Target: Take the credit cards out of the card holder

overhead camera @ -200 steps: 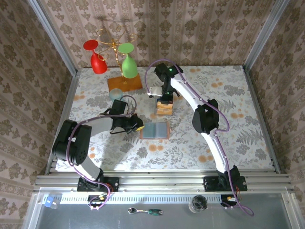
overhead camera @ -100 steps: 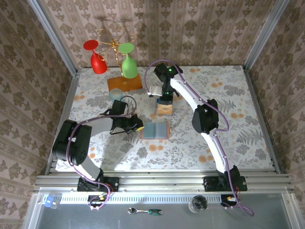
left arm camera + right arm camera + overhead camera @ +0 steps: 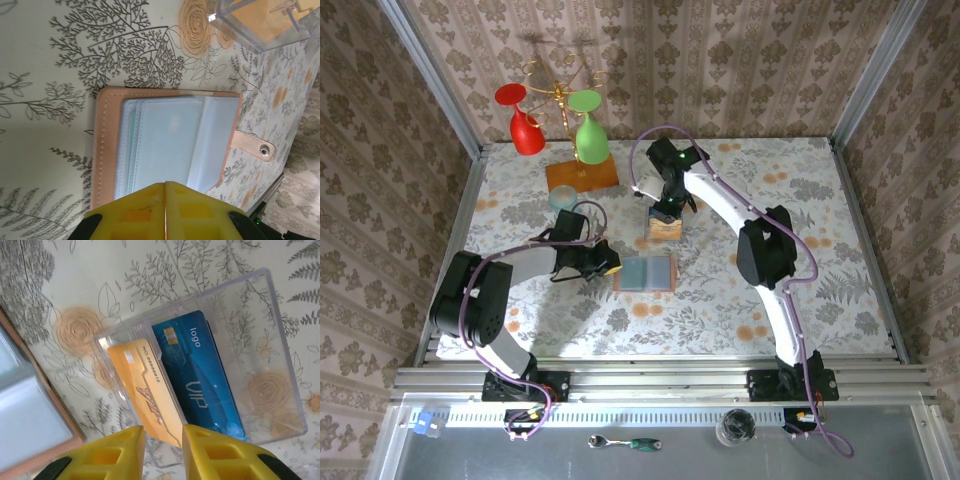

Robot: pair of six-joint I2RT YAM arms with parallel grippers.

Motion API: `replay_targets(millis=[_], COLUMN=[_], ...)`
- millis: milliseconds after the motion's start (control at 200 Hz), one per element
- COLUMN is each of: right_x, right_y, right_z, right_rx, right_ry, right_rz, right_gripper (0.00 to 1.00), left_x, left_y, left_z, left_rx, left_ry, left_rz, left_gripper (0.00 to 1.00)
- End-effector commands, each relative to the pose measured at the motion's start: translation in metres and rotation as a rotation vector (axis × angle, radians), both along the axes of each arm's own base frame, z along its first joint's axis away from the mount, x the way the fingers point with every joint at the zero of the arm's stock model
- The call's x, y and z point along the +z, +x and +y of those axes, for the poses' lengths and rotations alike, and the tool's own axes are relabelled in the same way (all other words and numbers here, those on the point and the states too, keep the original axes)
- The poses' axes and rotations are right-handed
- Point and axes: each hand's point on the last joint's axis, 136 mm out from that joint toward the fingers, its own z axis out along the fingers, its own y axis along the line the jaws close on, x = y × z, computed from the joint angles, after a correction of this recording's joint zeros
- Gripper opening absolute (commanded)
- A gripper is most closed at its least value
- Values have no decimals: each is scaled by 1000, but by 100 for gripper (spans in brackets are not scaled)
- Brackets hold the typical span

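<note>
The card holder (image 3: 646, 273) lies open on the flowered table, its tan-pink cover and blue-grey sleeves (image 3: 165, 142) facing up, snap tab (image 3: 252, 145) to one side. My left gripper (image 3: 610, 268) is shut, its yellow fingertips (image 3: 150, 200) resting over the holder's near edge. An orange-tan credit card (image 3: 147, 390) and a blue credit card (image 3: 200, 375) lie in a clear plastic box (image 3: 665, 228). The orange one leans on the box's wall. My right gripper (image 3: 162, 432) hovers over that card's near end, open, with a gap on each side of it.
A glass rack on an orange wooden base (image 3: 581, 175) stands at the back left, with a red glass (image 3: 525, 125) and a green glass (image 3: 590, 135) hanging from it. A small round grey-blue object (image 3: 562, 198) sits in front of it. Walls enclose the table.
My right gripper has opened and let go of the orange-tan card, which now rests in the clear box. The left arm and the card holder have not moved.
</note>
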Motion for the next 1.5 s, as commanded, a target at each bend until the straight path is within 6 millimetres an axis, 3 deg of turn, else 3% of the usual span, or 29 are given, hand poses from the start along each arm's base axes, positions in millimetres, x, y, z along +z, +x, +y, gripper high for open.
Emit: replay_targets(millis=[0, 250, 430, 610, 985, 1495], right_x=[33, 39, 26, 20, -2, -12], right_y=[1, -25, -49, -59, -82, -92], right_z=[29, 47, 54, 67, 76, 80], right_rx=[-174, -428, -572, -666, -763, -827], right_ry=[192, 419, 539, 649, 695, 741], right_rz=[-73, 10, 141, 247, 386, 444], right_gripper=[28, 26, 23, 18, 16, 15], left_x=[-2, -9, -14, -18, -29, -24], left_y=[1, -2, -4, -6, -10, -7], left_z=[9, 7, 7, 5, 8, 10], left_rx=[-12, -20, -23, -35, -21, -19], left_ry=[52, 45, 48, 60, 72, 71], left_rz=[-25, -18, -14, 2, 27, 16], left_gripper=[8, 6, 4, 2, 1, 0])
